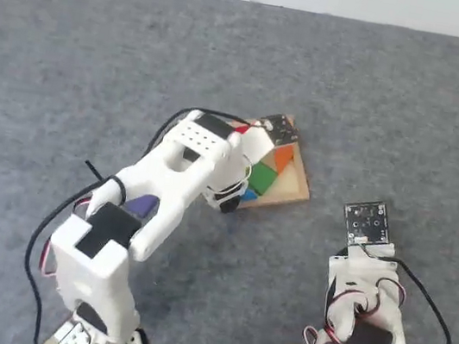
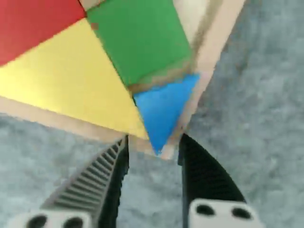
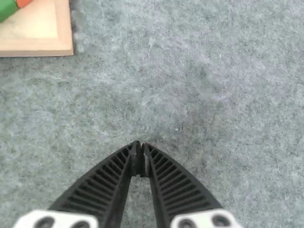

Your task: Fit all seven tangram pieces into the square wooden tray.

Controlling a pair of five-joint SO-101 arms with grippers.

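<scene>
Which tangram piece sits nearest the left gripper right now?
The blue triangle, at a corner of the tray, its tip pointing into the open left gripper. The green piece, yellow piece and red piece lie farther in.

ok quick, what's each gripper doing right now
Left gripper: open, holding nothing, jaws at a corner of the square wooden tray.
Right gripper: shut, empty, above the grey mat.

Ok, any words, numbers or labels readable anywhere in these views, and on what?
No readable text anywhere.
wooden tray: bare wood, no print.
red piece, yellow piece, green piece, blue piece: plain colours, no marks.
left arm's circuit board, right arm's circuit board: tiny pale specks, too small to read.
</scene>
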